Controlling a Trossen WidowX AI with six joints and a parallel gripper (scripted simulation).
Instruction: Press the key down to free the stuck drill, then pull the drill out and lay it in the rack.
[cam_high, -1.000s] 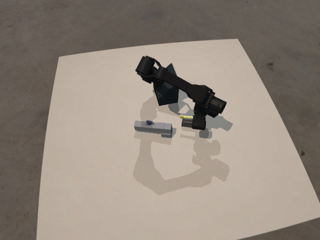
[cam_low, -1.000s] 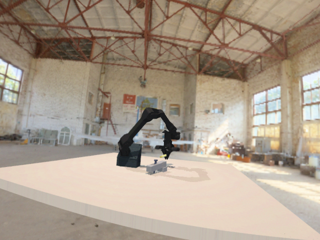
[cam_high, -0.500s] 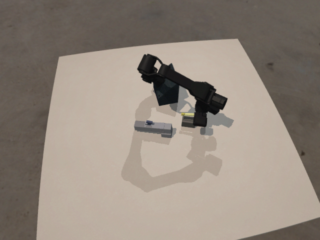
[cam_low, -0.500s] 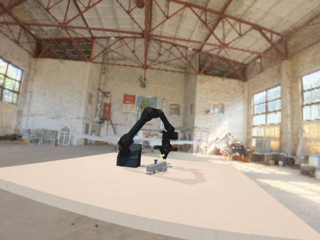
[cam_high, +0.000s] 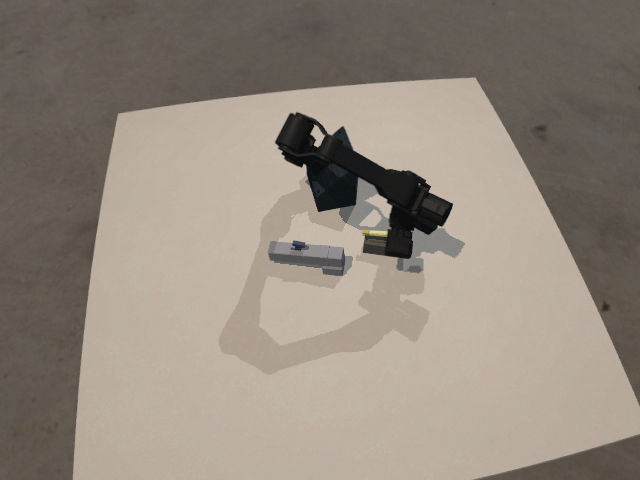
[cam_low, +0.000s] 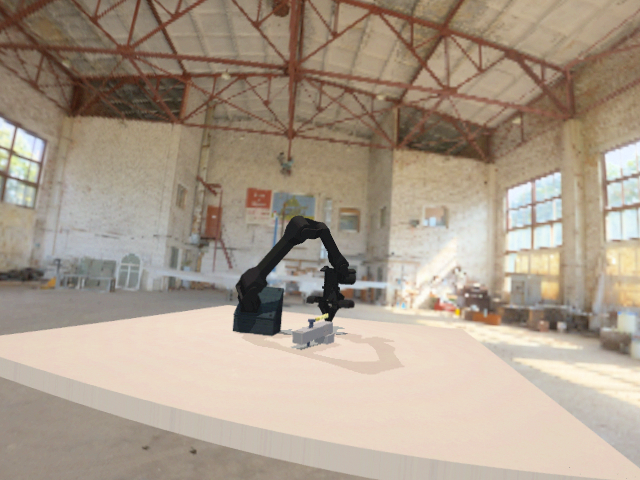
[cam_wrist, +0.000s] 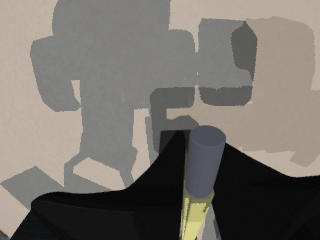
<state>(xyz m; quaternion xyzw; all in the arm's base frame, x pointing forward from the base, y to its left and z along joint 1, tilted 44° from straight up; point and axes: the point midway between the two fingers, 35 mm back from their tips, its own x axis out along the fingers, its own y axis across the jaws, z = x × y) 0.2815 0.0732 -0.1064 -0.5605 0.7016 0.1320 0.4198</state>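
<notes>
My gripper (cam_high: 399, 246) (cam_low: 331, 316) (cam_wrist: 189, 136) is shut on the drill (cam_high: 374, 233) (cam_low: 323, 316) (cam_wrist: 206, 162), which has a yellow body and a grey cylindrical end. The drill lies roughly level, its yellow end pointing toward the grey housing. The dark brown rack (cam_high: 373, 245) is low beside and partly under the gripper; the drill shows along its far edge in the top view. Whether they touch is not clear. The fingers hide most of the rack. The long grey housing (cam_high: 307, 254) (cam_low: 310, 335) stands left of the rack, its blue key (cam_high: 298, 244) (cam_low: 311, 322) sticking up from the top.
The dark arm base (cam_high: 333, 191) (cam_low: 257, 317) stands behind the housing. The arm reaches from it over the pale table (cam_high: 180, 413) (cam_low: 206, 382). A gap separates the housing from the rack. Arm shadows fall across the table.
</notes>
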